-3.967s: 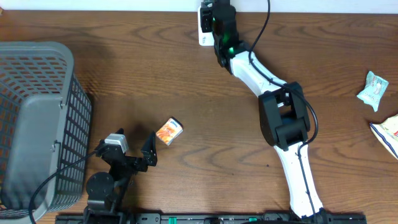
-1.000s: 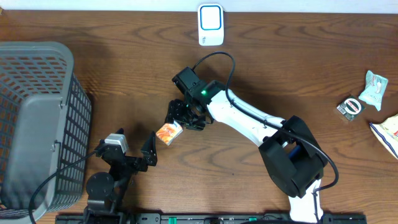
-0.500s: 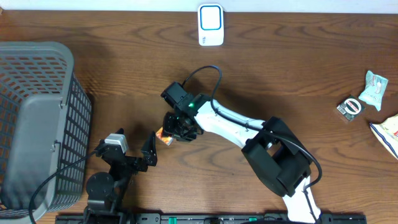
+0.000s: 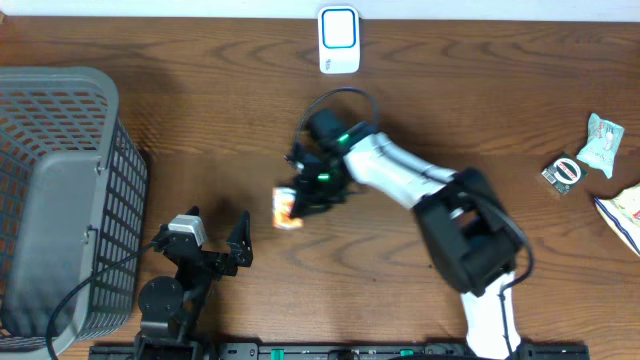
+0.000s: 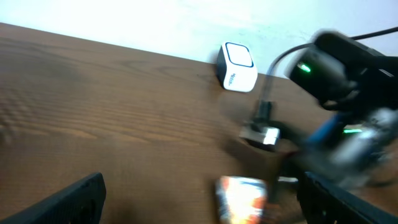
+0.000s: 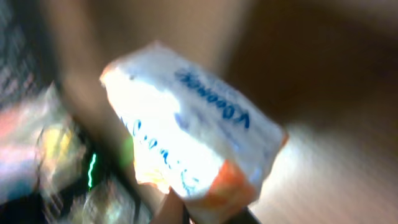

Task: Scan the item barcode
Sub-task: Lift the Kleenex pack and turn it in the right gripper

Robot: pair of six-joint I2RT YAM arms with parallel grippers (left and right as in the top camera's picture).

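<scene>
Right end effector (image 4: 301, 204), now gripping packet (image 4: 286, 208)

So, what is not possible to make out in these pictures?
- Barcode on the packet: right wrist view, motion blur; only blue lettering shows.
- How the right pincer grips it: overhead, its own wrist covers the fingers.
- Same packet, left wrist view: blurred and cut off by the bottom edge.
- Far right, the wrappers: overhead, too small to read; one is cut off by the edge.
</scene>
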